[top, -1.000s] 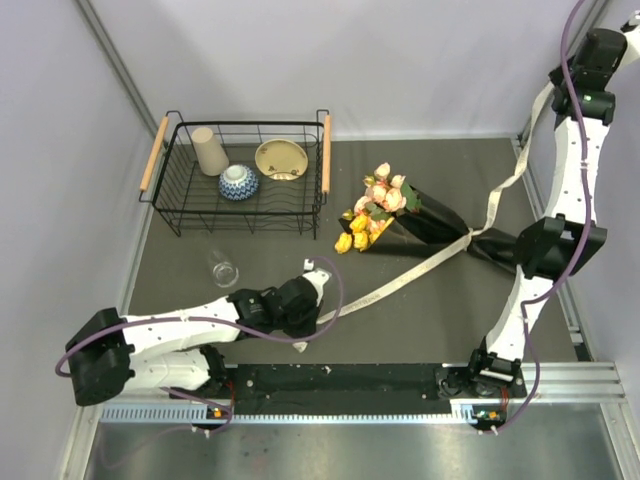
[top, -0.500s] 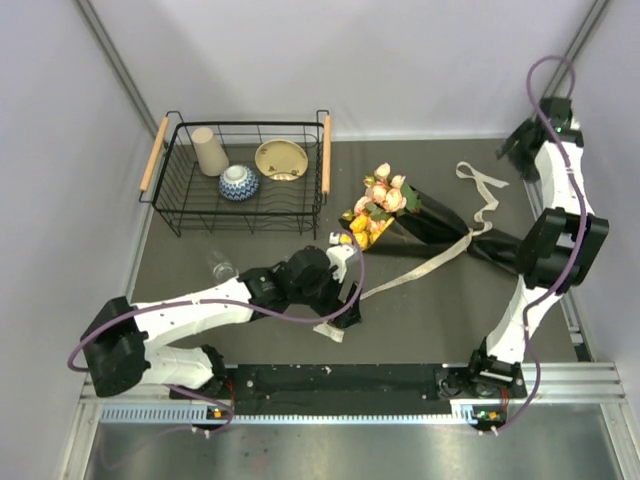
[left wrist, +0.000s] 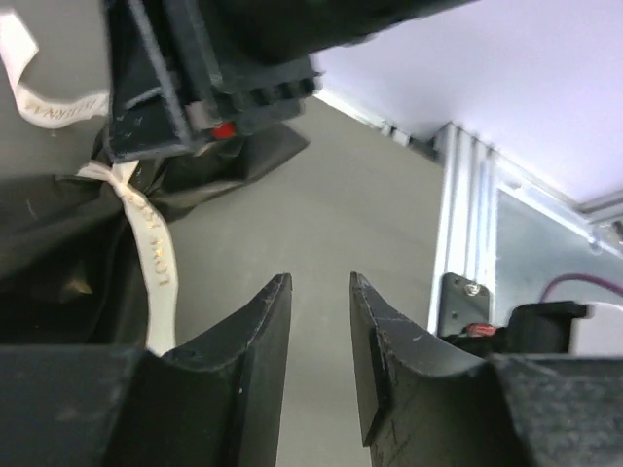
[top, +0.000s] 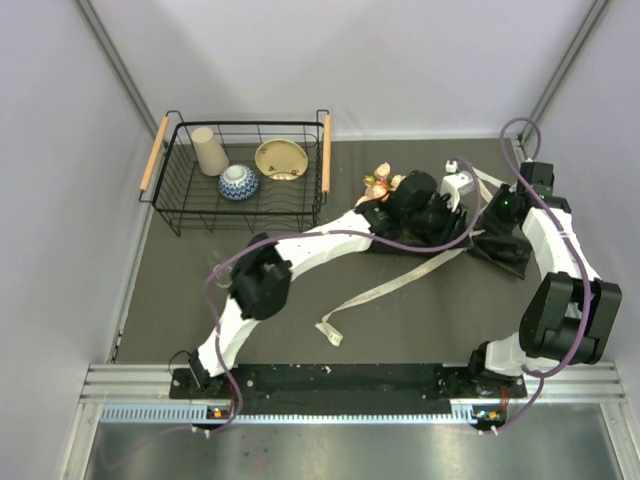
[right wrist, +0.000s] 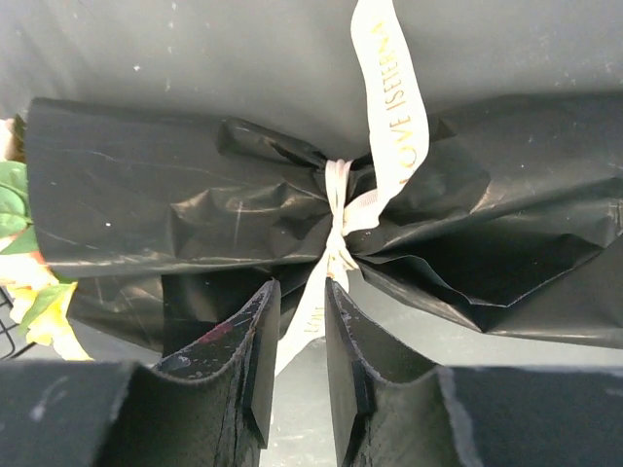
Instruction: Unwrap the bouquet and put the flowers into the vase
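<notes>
Left pincer (left wrist: 321,292) is seen parted a little with nothing caught in it, hung well right of the wire basket (top: 240,124), high over the black wrap of the bouquet (right wrist: 195,195). Right pincer (right wrist: 302,292), parked further right of the basket again, is left slightly apart too. It's lined up on the knot of the cream ribbon (right wrist: 389,107), and a tail of that is seen through the gap. The bouquet is laid flat on the counter (top: 420,320) just right of the basket, tied, with the flowers (top: 380,180) pointed at the basket. One loose ribbon end is trailed out on the near side of the basket's right end.
</notes>
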Tool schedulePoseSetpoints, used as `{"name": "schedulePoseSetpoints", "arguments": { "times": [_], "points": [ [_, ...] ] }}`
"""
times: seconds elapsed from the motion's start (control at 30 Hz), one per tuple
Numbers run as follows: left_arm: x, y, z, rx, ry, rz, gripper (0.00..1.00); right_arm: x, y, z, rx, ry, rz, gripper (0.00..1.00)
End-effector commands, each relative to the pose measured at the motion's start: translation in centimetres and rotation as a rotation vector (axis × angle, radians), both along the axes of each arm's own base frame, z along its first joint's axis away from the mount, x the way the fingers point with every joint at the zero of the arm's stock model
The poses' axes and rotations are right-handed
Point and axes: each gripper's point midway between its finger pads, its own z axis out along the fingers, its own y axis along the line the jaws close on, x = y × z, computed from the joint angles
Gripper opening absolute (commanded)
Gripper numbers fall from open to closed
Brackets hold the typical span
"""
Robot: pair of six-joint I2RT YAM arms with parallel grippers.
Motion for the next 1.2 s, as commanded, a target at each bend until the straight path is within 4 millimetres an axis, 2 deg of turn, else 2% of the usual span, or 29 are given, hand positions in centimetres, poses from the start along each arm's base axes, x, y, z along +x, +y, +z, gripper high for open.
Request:
{"name": "schedulePoseSetpoints", "arguments": {
  "times": [0.0, 0.07, 0.13, 0.23, 0.27, 0.37, 0.47, 0.57, 0.7, 0.8, 1.03, 1.13, 1.17],
  "points": [
    [5.3, -1.9, -3.1, 0.025, 0.022, 0.034, 0.33, 1.3, 0.1, -0.2, -0.025, -0.058, 0.042, 0.23],
    [6.9, -2.8, -4.7, 0.029, 0.059, 0.043, 0.25, 1.5, 0.3, -1.3, -0.011, -0.038, 0.051, 0.22],
    [8.6, -2.4, -5.8, 0.03, 0.095, 0.081, 0.16, 1.6, 0.1, -2.0, -0.017, -0.027, 0.044, 0.23],
    [9.9, -1.8, -8.0, 0.06, 0.104, 0.121, 0.13, 1.7, 0.3, -3.1, -0.001, -0.011, 0.047, 0.24],
    [9.9, -1.5, -9.2, 0.08, 0.113, 0.126, 0.13, 1.7, 0.4, -3.3, 0.001, -0.008, 0.048, 0.24],
    [9.8, -1.2, -11.3, 0.115, 0.137, 0.122, 0.11, 1.5, 0.5, -4.4, -0.016, 0.013, 0.046, 0.23],
    [9.6, -0.9, -12.8, 0.144, 0.159, 0.128, 0.1, 1.2, 0.3, -5.3, -0.034, 0.031, 0.046, 0.22],
    [9.6, -0.4, -13.9, 0.17, 0.168, 0.141, 0.09, 1.0, 0.3, -6.0, -0.034, 0.05, 0.048, 0.22],
    [9.7, -0.3, -14.2, 0.175, 0.175, 0.144, 0.09, 0.6, -0.4, -6.6, -0.07, 0.072, 0.034, 0.2],
    [9.6, -0.4, -14.2, 0.172, 0.178, 0.141, 0.09, 0.9, -0.3, -6.7, -0.065, 0.072, 0.041, 0.12],
    [9.5, -0.1, -14.9, 0.186, 0.19, 0.141, 0.09, 1.1, 0.1, -7.3, -0.044, 0.078, 0.058, 0.14],
    [9.3, -0.1, -15.0, 0.188, 0.201, 0.14, 0.09, 1.2, 0.3, -6.6, -0.035, 0.059, 0.059, 0.01],
    [9.3, -0.1, -15.1, 0.188, 0.204, 0.14, 0.09, 1.2, 0.4, -6.0, -0.034, 0.042, 0.062, 0.0]
  ]
}}
